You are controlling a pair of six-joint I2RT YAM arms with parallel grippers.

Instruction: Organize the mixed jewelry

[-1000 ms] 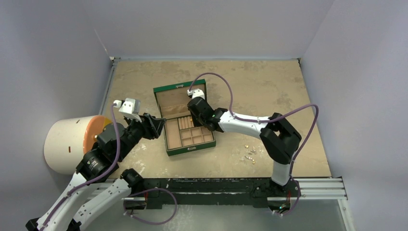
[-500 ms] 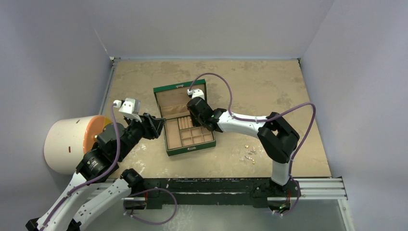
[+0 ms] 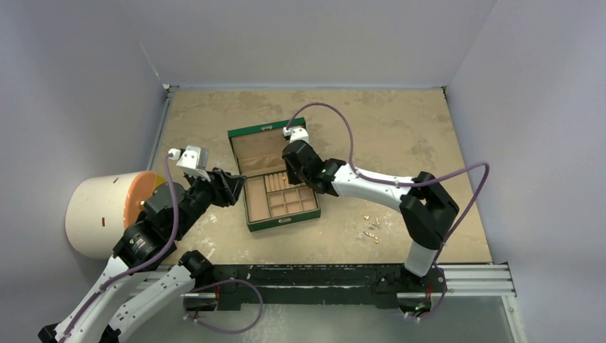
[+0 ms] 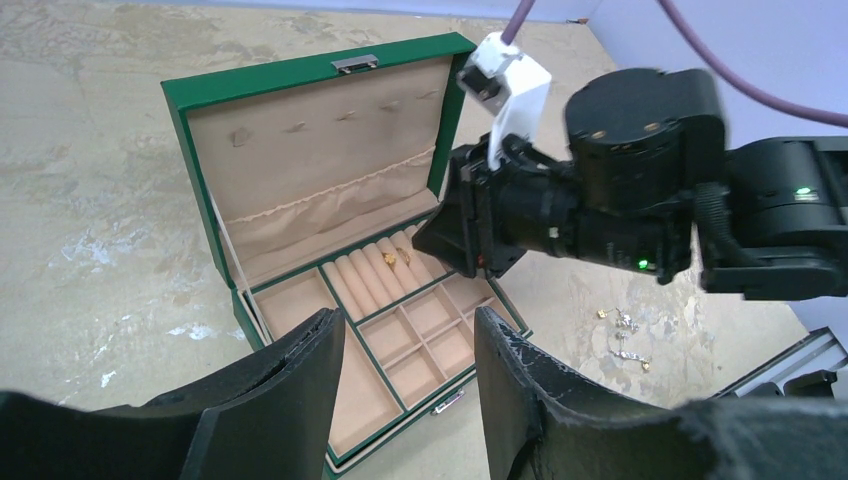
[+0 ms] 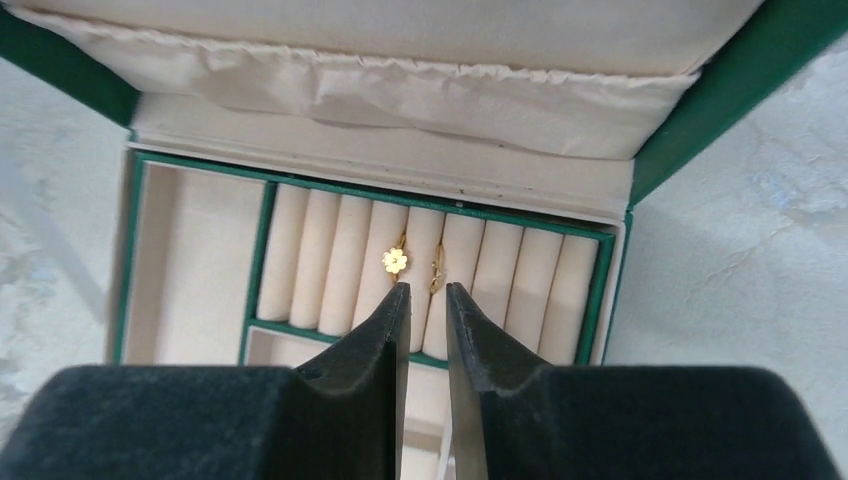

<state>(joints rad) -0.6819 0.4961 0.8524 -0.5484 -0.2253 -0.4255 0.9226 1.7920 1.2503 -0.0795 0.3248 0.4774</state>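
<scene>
My right gripper [image 5: 427, 292] hangs over the open green box [image 3: 282, 221] in the middle of the overhead view. It points down at the row of ring rolls [image 5: 330, 260] along the back of the tray. Its fingers [image 5: 380, 340] stand only a narrow slit apart, and nothing is caught between them. Just above the fingertips in the wrist view, a gold flower ring [image 5: 395, 261] sits tucked between two rolls. A second gold piece [image 5: 437, 270] sits one groove to its right. Neither touches my fingers as far as I can see.

My left gripper [image 4: 408, 320] hovers at the left edge of the box, roughly half open and holding nothing. The square compartments at the front of the tray show through its gap. The lid [image 4: 320, 140] stands raised behind the tray, its tan lining facing forward.

The loose jewelry [image 3: 371, 227] lies in a small scatter on the tabletop [image 3: 400, 128], right of the box and well apart from it, toward the lower right of the overhead view. The pieces are gold and silver, too small to tell apart. A white and orange cylinder [image 3: 100, 214] sits at the far left.
</scene>
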